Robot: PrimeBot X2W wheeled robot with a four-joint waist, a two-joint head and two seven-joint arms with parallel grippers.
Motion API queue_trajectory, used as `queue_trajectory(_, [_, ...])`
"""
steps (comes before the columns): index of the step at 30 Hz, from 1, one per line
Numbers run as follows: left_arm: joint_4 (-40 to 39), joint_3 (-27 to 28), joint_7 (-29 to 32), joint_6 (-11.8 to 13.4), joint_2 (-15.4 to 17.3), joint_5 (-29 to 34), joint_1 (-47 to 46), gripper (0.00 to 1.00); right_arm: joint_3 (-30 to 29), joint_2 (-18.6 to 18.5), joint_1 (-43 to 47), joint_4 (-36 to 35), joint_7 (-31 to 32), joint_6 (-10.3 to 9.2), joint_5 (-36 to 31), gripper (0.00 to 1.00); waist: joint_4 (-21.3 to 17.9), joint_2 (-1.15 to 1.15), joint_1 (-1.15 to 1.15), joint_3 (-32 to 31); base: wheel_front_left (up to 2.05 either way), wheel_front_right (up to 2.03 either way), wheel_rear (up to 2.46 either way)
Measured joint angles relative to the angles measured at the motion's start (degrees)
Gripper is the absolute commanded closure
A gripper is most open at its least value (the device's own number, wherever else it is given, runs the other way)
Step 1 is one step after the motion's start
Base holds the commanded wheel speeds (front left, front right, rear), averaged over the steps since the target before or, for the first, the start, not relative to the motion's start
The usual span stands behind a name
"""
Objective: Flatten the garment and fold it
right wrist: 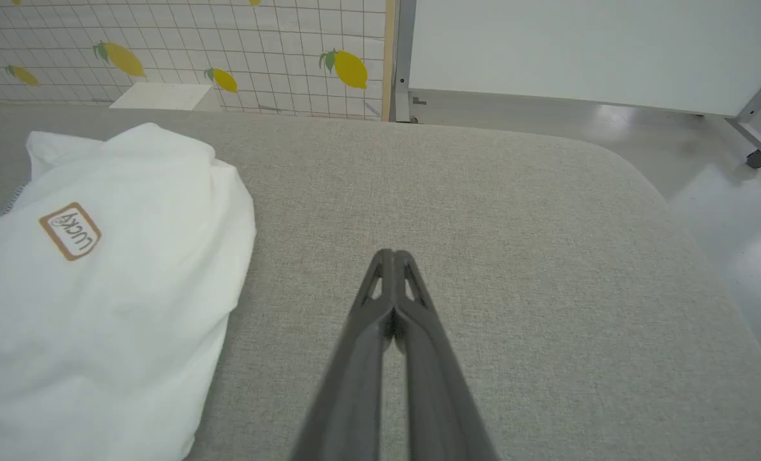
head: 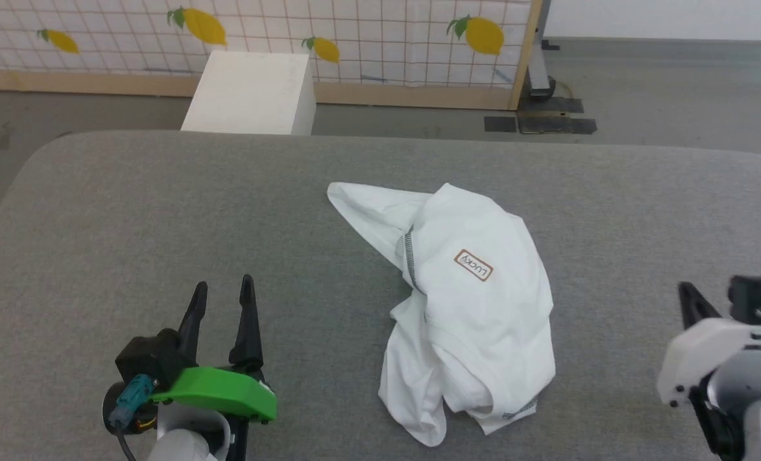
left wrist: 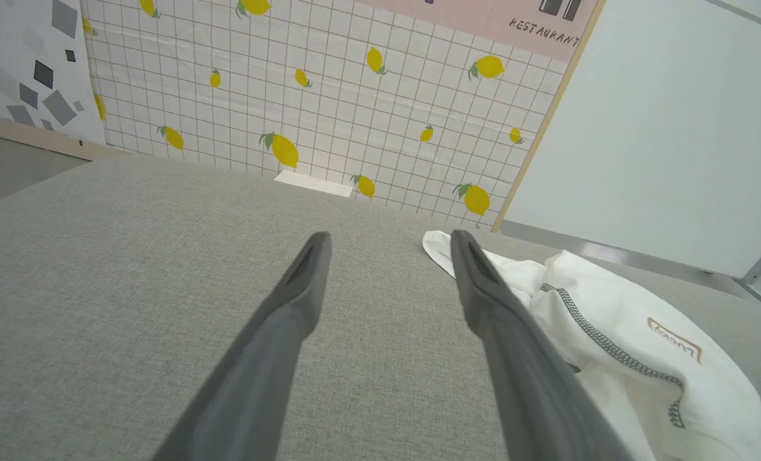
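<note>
The garment (head: 470, 307) is a white shirt lying crumpled in a heap in the middle of the grey padded table (head: 130, 205), its brown-outlined LUCKY patch facing up and a grey stitched seam showing. In the left wrist view the garment (left wrist: 617, 333) lies to the right of the fingers; in the right wrist view the garment (right wrist: 92, 282) lies to the left. My left gripper (head: 221, 291) is open at the lower left, apart from the cloth. My right gripper (right wrist: 392, 255) is shut on nothing, over bare table right of the garment; the right gripper (head: 688, 291) shows at the head view's right edge.
A white box (head: 252, 93) stands on the floor beyond the table's far edge, before a lemon-patterned tiled wall (head: 368, 38). Grey floor (head: 662, 96) lies behind and to the right, with a metal stand foot (head: 544, 89) there. The table's rounded right corner (right wrist: 630, 166) is well beyond my right gripper.
</note>
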Motion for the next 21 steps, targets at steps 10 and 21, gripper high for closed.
queue_trajectory(10, [-0.5, 0.4, 0.0, -0.4, -0.2, 1.4, 0.0, 0.00, 6.5, -0.1, 5.2, -3.1, -2.7, -0.01, 9.5, 0.00, -3.8, 0.00, 0.00, -0.4, 0.00, 0.00, 0.00])
queue_trajectory(21, [-0.7, -1.5, 0.0, -0.8, -0.3, 1.4, -3.1, 0.00, 16.8, 0.0, -5.6, 13.7, 4.0, -0.01, 16.8, 0.00, -2.2, 0.00, 0.00, 4.3, 0.00, 0.00, 0.00])
